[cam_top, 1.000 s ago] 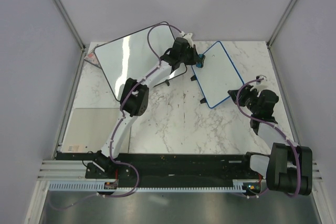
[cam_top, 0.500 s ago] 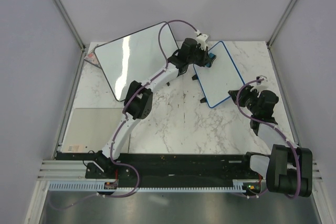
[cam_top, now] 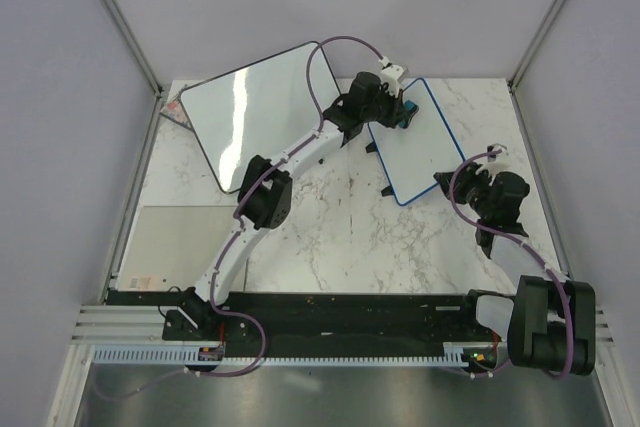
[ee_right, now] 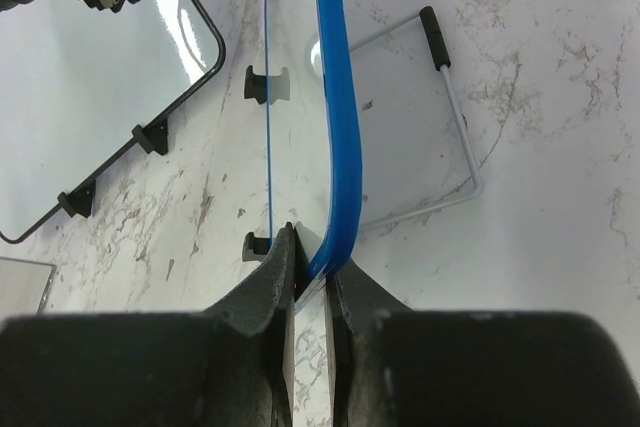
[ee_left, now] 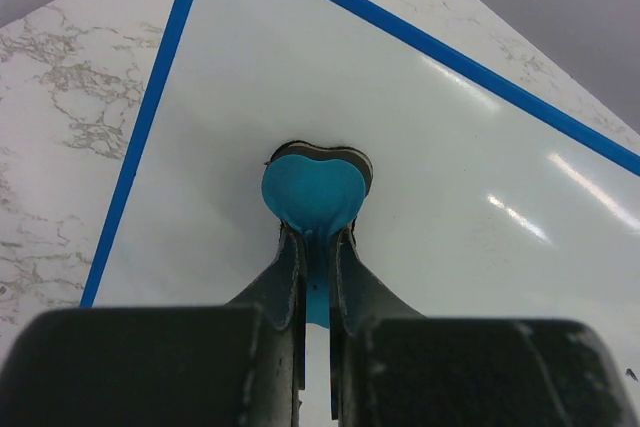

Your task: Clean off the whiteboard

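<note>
The whiteboard (cam_top: pixel 418 147), small, blue-framed and round-cornered, stands tilted at the back right of the marble table. Its white face (ee_left: pixel 470 177) shows a small dark mark. My left gripper (cam_top: pixel 396 113) is over the board's upper part, shut on the thin tab of a blue eraser (ee_left: pixel 312 190) whose pad rests against the board face. My right gripper (cam_top: pixel 447 180) is at the board's near right edge. In the right wrist view its jaws (ee_right: pixel 312 265) are shut on the blue frame (ee_right: pixel 336 107), seen edge-on.
A larger black-framed whiteboard (cam_top: pixel 255 112) leans at the back left, close to the left arm's forearm. A wire stand (ee_right: pixel 455 117) lies behind the small board. A grey plate (cam_top: pixel 180 237) lies at the table's left edge. Enclosure walls surround the table.
My left gripper has slid the eraser to the right, from the board's left edge onto its upper face. The right gripper and the board have stayed put.
</note>
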You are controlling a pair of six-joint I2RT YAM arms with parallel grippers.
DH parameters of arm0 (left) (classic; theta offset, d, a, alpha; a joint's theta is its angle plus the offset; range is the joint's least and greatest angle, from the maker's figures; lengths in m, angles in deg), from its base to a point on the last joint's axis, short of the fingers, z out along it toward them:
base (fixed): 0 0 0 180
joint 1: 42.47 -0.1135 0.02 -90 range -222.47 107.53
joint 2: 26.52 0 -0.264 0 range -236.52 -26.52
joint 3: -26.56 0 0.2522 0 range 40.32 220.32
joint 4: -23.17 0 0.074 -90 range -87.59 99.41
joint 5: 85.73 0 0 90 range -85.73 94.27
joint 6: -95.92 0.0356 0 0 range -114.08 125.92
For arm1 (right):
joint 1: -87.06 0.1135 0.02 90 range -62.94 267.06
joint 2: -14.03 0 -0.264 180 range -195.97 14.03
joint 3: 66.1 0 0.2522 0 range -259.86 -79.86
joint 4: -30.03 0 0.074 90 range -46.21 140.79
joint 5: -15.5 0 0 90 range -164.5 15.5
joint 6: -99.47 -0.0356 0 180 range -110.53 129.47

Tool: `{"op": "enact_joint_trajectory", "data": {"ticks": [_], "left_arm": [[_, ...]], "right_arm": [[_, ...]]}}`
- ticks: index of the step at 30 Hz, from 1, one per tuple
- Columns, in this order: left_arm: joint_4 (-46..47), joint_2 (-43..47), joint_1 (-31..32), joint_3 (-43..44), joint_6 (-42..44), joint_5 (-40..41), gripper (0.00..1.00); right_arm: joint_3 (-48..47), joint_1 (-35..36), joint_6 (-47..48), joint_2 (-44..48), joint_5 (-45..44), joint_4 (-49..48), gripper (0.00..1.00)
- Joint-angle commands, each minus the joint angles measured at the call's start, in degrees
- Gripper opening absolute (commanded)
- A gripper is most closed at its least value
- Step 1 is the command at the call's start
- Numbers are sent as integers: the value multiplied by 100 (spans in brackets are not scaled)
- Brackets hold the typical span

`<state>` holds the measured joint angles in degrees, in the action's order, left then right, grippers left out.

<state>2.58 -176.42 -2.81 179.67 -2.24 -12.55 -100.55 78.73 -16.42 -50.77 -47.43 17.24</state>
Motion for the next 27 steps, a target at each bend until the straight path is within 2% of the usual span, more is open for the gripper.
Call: {"op": "enact_joint_trajectory", "data": {"ticks": [1,5,13,17,21,24,27], "left_arm": [[-37,102,-72,242,-642,-173,2],[-704,128,-239,216,-1029,-199,2],[-1250,444,-318,-724,-1512,-401,2],[-1365,655,-310,-1277,-1785,-77,2],[-1374,665,-345,-1472,-1882,616,2],[-1164,594,-362,-1481,-1978,838,2],[-470,550,-432,-1577,-2206,419,2]], "right_arm": [[100,166,787,-42,246,378,0],[82,175,778,-60,255,378,0],[117,183,770,-16,255,361,0],[135,183,752,20,255,343,0],[170,183,743,37,290,325,0],[170,183,743,46,281,308,0],[170,183,734,37,299,308,0]]}}
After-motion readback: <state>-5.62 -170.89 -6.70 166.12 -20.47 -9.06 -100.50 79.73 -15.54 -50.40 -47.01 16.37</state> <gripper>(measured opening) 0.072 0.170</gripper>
